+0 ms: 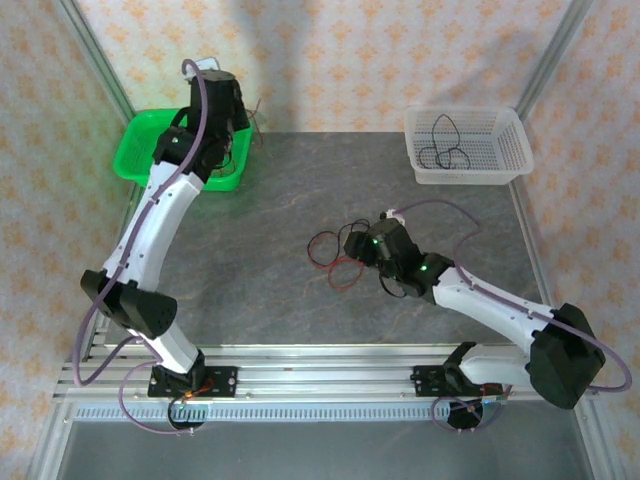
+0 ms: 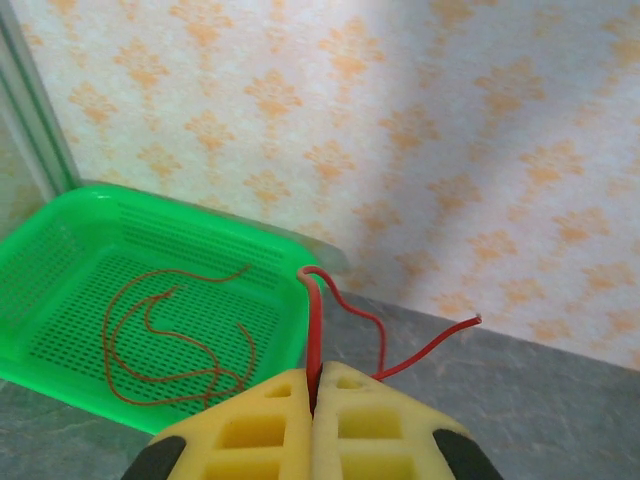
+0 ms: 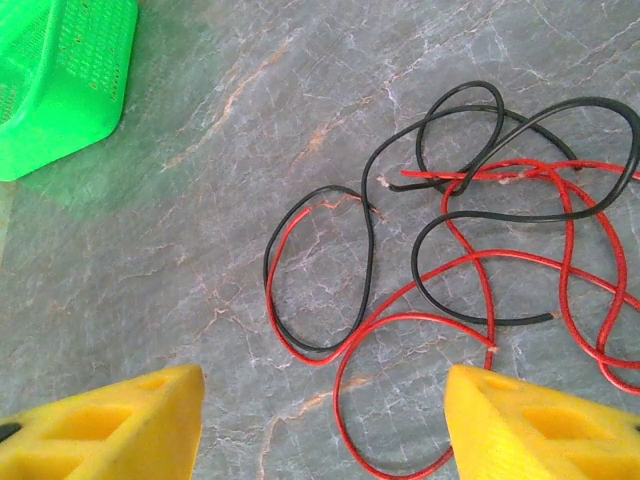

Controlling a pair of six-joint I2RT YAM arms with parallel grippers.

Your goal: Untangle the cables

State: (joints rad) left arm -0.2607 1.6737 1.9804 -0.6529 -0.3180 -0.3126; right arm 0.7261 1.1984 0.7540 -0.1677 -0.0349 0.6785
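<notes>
The cables [image 3: 470, 230] lie as a loose tangle of red and black wires on the grey table, seen mid-table in the top view [image 1: 335, 262]. My right gripper [image 3: 322, 372] hovers just above the tangle's near side, open, with nothing between its yellow fingers [image 3: 120, 420]; from above it sits at the tangle's right edge [image 1: 357, 245]. Over by the green basket [image 2: 60, 385], my left gripper [image 2: 318, 375] is shut on one red wire [image 2: 316, 320], which sticks up from the jaws, loops and ends free at the right.
The green basket [image 1: 150, 130] at the back left holds loose red wires [image 2: 170, 340]. A white basket [image 1: 510, 125] at the back right holds black wires [image 1: 445, 152]. Patterned walls and metal frame posts enclose the table.
</notes>
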